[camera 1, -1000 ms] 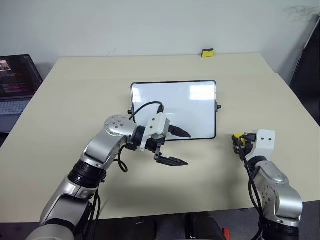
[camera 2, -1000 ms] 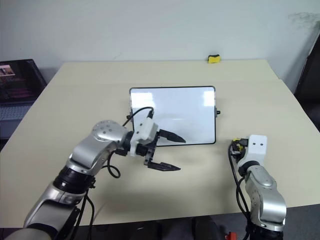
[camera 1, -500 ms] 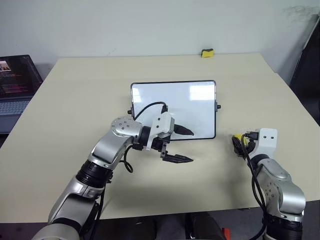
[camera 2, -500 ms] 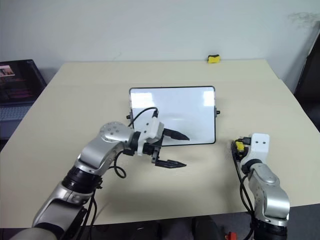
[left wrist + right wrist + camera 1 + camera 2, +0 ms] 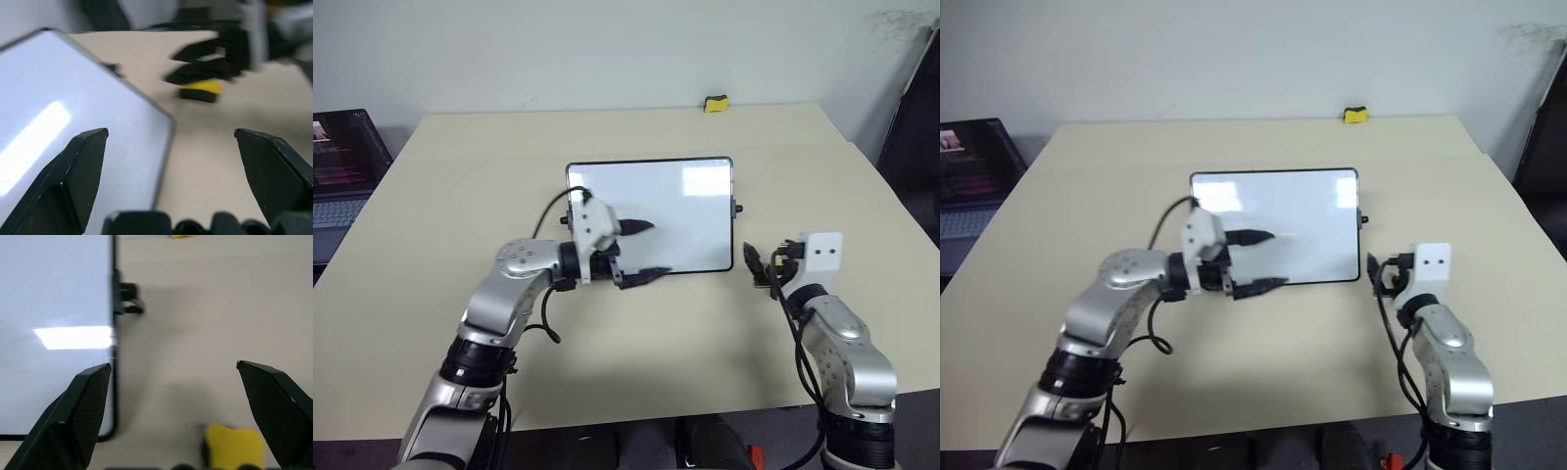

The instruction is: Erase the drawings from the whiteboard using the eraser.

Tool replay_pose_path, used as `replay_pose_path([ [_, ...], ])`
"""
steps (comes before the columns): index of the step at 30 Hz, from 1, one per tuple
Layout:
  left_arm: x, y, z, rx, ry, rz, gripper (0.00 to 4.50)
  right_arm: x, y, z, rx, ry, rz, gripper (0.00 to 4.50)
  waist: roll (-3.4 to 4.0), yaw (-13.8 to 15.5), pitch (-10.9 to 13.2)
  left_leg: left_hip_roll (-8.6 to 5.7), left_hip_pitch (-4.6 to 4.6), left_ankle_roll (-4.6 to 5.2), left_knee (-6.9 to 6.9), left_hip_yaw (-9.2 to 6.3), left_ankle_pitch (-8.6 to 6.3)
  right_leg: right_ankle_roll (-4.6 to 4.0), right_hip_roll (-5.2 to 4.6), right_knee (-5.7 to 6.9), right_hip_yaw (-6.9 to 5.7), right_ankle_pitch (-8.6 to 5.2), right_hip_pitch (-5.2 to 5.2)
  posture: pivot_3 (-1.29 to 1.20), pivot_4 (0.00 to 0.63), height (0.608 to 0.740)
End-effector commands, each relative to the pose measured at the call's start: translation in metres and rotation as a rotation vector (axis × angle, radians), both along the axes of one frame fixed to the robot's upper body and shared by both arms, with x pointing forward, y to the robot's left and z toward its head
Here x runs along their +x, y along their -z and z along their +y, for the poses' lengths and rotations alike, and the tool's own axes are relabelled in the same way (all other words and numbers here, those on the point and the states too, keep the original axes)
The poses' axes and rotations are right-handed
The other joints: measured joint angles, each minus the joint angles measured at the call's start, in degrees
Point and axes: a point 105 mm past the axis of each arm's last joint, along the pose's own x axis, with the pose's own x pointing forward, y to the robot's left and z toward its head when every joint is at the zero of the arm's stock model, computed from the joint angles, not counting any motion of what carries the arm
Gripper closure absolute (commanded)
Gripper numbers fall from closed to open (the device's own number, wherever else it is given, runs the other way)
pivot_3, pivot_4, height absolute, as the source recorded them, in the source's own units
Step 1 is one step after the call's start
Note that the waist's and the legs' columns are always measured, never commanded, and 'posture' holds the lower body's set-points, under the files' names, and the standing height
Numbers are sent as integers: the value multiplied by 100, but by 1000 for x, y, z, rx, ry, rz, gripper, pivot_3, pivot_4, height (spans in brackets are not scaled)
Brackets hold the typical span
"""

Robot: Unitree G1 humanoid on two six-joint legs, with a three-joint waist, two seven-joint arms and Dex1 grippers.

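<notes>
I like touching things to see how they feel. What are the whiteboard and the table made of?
The whiteboard looks like smooth, shiny coated board: lights reflect off it as bright patches. Its thin black frame seems plastic. The table looks like matte beige laminate or painted wood, flat and dull with no glare; which one is hard to tell.

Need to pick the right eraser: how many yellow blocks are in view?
2. One small yellow block sits at the table's far edge. The eraser lies on the table between the open right gripper's fingers, beside the whiteboard.
</notes>
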Motion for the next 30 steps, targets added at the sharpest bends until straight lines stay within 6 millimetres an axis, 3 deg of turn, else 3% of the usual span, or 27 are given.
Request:
replay_pose_path([
  [1,4,-25,45,-130,-304,-83,0,-3,-22,17,3,-62,-121,35,0,-7,0,1,1,0,-1,1,0,0,-1,0,3,0,0,0,150,740],
  [4,-2,-20,84,-165,-554,-103,0,-3,-14,11,-18,-65,-126,35,-2,29,-1,0,-1,-3,0,-3,1,0,-4,-2,4,0,0,0,150,740],
  [7,-16,-2,128,-157,-785,-91,0,-6,-7,-4,-42,-28,-143,35,-3,74,-3,-2,0,-11,-2,0,5,1,-6,-7,5,0,2,0,150,740],
  [10,-29,21,157,-113,-928,-77,0,-9,-4,-19,-65,15,-186,35,-4,126,-3,-3,1,-9,-1,1,4,0,-7,-6,6,0,2,0,150,740],
  [13,-40,42,180,-94,-1075,-62,0,-11,0,-50,-58,93,-208,35,-6,153,-4,-4,8,-1,4,-1,0,0,-7,-5,5,1,15,0,150,740],
  [17,-45,50,193,-94,-1156,-78,0,-15,1,-72,-72,123,-231,35,-9,164,-6,-6,26,1,4,0,1,1,-6,-5,1,0,33,0,150,740],
  [22,-47,59,203,-104,-1216,-74,0,-37,7,-77,-31,125,-215,35,-7,145,-8,0,31,1,0,4,1,-1,-3,-1,5,1,33,0,150,740],
  [26,-46,64,197,-118,-1207,-63,0,-52,15,-78,-39,130,-178,35,-7,147,-8,-2,30,1,0,8,0,0,-6,-4,6,1,33,0,150,740],
  [30,-39,67,185,-145,-1185,-53,0,-52,17,-76,-46,111,-166,35,-5,135,-9,-1,35,1,1,14,1,1,-5,-3,4,0,34,0,150,740],
])
